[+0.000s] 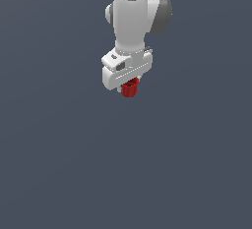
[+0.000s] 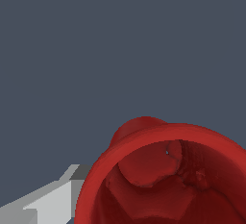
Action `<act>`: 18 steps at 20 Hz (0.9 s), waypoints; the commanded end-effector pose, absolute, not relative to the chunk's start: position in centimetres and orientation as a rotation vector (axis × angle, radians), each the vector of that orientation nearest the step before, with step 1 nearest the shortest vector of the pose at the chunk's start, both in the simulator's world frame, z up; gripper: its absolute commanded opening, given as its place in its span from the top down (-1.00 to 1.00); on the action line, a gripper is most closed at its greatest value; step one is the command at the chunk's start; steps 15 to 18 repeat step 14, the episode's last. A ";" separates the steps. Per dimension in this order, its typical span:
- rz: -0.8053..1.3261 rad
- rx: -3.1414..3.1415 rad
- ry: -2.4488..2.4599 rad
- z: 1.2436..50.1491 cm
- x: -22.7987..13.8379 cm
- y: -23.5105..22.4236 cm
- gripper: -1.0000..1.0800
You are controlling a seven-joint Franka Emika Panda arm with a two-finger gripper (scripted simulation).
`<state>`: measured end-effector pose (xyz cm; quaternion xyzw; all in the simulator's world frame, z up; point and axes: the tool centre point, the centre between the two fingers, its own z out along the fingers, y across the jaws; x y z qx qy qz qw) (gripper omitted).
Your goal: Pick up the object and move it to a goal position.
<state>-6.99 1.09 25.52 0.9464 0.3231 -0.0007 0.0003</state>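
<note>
The object is a small red cup-like cylinder (image 1: 129,88) with a hollow top and a rimmed edge. It hangs just under my white gripper (image 1: 129,86), held between the fingers and lifted above the dark surface. In the wrist view the red cup (image 2: 168,170) fills the near part of the picture, its open rim and hollow inside facing the camera. One grey-white finger (image 2: 48,204) shows beside it. The other finger is hidden behind the cup. No goal marker shows in either view.
A flat dark blue-grey surface (image 1: 59,164) fills both views. The white arm (image 1: 130,21) rises straight above the gripper. No other objects show.
</note>
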 end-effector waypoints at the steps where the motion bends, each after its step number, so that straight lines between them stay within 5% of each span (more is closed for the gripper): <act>1: 0.000 2.973 1.015 27.2 -7.9 1.2 1.00; 18: 0.000 2.973 1.015 31.3 -10.1 1.3 1.00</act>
